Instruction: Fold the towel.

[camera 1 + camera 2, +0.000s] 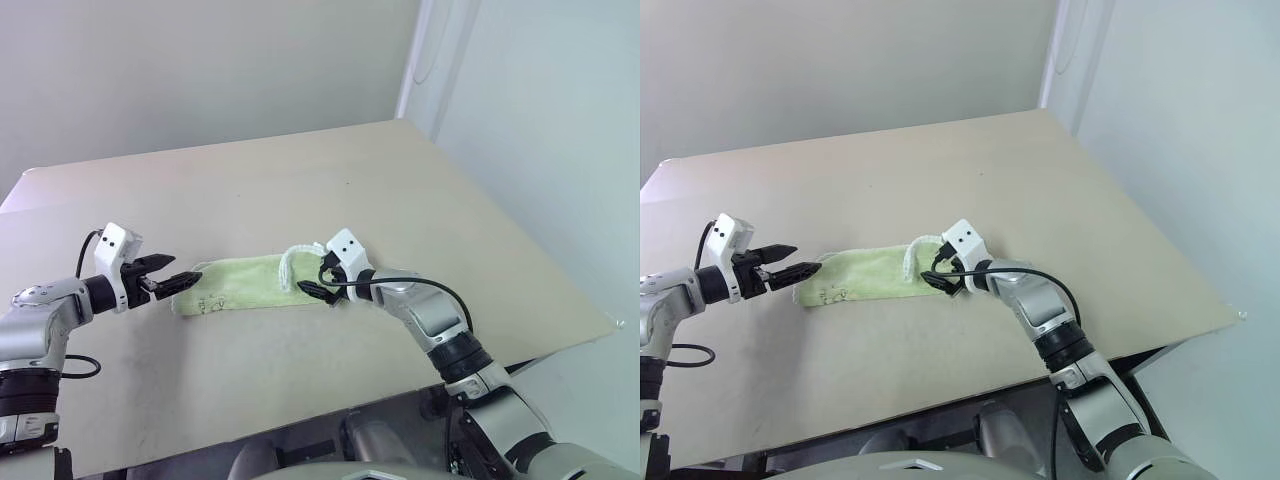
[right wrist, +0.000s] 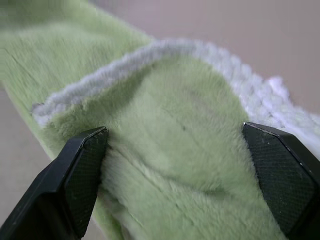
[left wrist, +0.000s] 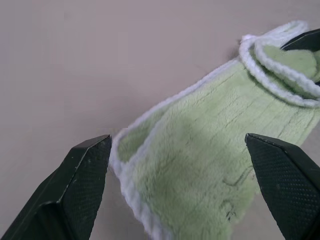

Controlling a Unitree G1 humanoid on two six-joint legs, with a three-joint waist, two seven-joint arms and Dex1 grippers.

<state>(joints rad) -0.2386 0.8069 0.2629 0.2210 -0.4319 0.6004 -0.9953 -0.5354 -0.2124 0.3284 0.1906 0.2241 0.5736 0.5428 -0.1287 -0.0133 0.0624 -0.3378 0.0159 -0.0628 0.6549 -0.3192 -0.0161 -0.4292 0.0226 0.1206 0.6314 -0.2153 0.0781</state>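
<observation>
A: Lime-green terry, that's the towel (image 1: pixel 250 283), lying as a long narrow strip across the middle of the beige table (image 1: pixel 400 190). It looks already doubled lengthwise, with the whitish stitched edge running along it.

B: And the arms? Start from the left.

A: The left gripper (image 1: pixel 172 283) sits at the towel's left end, pointing inward along the strip. In its wrist view the two black fingers (image 3: pixel 75 190) stand wide apart with the towel's corner between and ahead of them, nothing pinched. I'd say it is lined up that way so the end of the cloth can be taken squarely.

B: Is it touching the cloth?

A: From the head views the tips look right at the edge; I can't tell whether they actually touch.

B: And the other end?

A: There the cloth is rumpled, a white loop of edging curled up on top. The right gripper (image 1: pixel 322 288) is down at that end, angled toward the left. Its wrist view shows the fingers (image 2: pixel 75 180) spread, straddling a raised fold of green pile, but not clamped on it.

B: So why one arm at each end?

A: My guess: each takes an end so one can be carried over to the other, halving the strip. The bunched right end may need smoothing, or the fold could come out crooked.
</observation>
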